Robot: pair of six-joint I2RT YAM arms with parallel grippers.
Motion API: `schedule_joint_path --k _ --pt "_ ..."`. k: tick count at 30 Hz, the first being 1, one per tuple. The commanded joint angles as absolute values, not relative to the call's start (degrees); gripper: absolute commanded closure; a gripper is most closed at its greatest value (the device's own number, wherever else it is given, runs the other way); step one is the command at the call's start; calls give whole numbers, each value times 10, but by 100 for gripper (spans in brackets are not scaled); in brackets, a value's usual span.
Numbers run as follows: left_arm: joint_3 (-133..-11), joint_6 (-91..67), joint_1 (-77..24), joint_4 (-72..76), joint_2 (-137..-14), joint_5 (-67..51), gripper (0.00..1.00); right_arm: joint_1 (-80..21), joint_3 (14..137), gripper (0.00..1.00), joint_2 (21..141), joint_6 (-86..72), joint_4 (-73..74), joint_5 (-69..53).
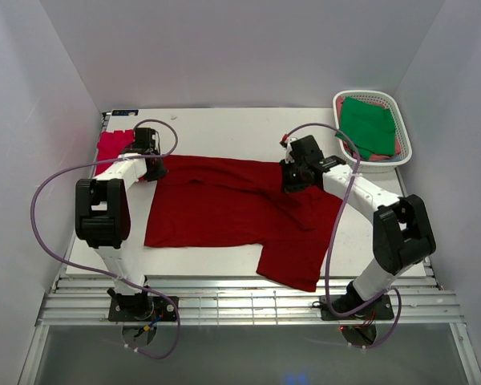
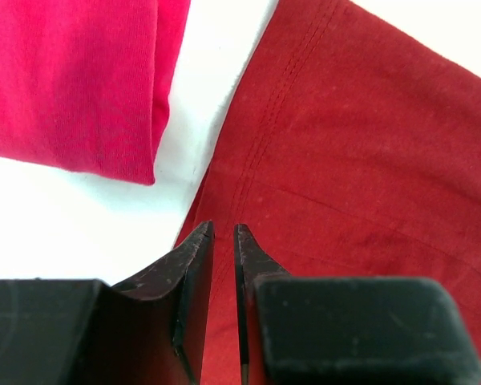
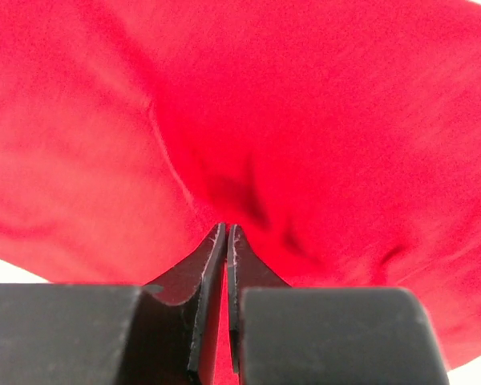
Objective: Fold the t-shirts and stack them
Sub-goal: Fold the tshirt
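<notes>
A large dark red t-shirt point(image 1: 224, 208) lies spread across the middle of the table, with one sleeve hanging toward the front edge. My left gripper point(image 1: 155, 167) sits at its far left corner. In the left wrist view that gripper point(image 2: 223, 228) has its jaws nearly together, with dark red cloth point(image 2: 361, 144) visible through the narrow gap. My right gripper point(image 1: 295, 178) is on the shirt's far right part. In the right wrist view it point(image 3: 226, 228) is shut, and the cloth point(image 3: 305, 104) puckers at its tips. A folded pinkish-red t-shirt point(image 1: 112, 146) point(image 2: 72, 80) lies just left of the left gripper.
A white slotted basket point(image 1: 401, 156) stands at the back right corner with a green t-shirt point(image 1: 367, 124) in it. White walls close in the table on three sides. Purple cables loop off both arms.
</notes>
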State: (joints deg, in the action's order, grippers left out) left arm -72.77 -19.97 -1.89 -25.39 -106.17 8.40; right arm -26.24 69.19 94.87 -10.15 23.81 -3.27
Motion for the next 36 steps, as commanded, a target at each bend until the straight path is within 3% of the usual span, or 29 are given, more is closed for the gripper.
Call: schedule_joint_path --k 1,10,19,22,23,29,32,34,36 --pt "-728 -201 -20 -273 -1026 88 73 -293 639 92 919 -128 255 -57" --pt "-706 -204 -21 -283 -1000 83 73 -386 576 92 890 -178 243 -47" --pt "-693 -205 -21 -289 -982 71 73 -449 598 91 896 -216 252 -30" --pt "-691 -205 -21 -291 -980 64 73 -470 605 79 906 -222 267 -30" --pt "-691 -205 -21 -290 -982 62 73 -473 610 70 907 -223 279 -28" --pt "-714 -217 -22 -293 -996 47 73 -481 640 58 859 -235 313 52" --pt "-722 -217 -27 -278 -996 38 80 -463 652 53 834 -227 312 113" --pt "-742 -220 -30 -272 -1002 38 88 -417 658 55 838 -224 314 123" --pt "-773 -225 -33 -271 -1010 40 95 -378 659 72 847 -229 316 120"
